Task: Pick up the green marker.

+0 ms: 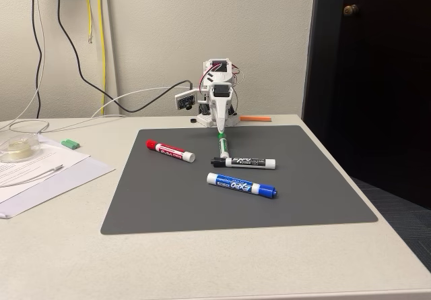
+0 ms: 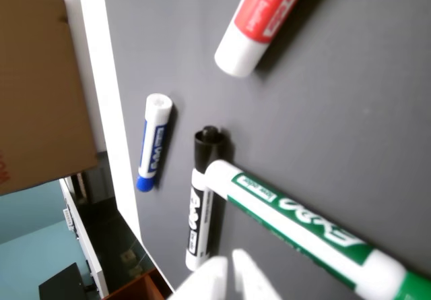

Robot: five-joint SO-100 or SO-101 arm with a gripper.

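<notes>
A grey mat (image 1: 239, 199) covers the pale desk (image 1: 202, 266). From my station, the jaws look empty near the green marker (image 1: 221, 144), which angles down just behind the black marker (image 1: 244, 162). I judge the grasp not yet made.

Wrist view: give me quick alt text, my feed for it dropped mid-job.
The green marker runs diagonally across the lower right, close to the camera, over a gray mat. The tips of the white tool show at the bottom edge. Black, blue and red markers lie on the mat beyond.
</notes>
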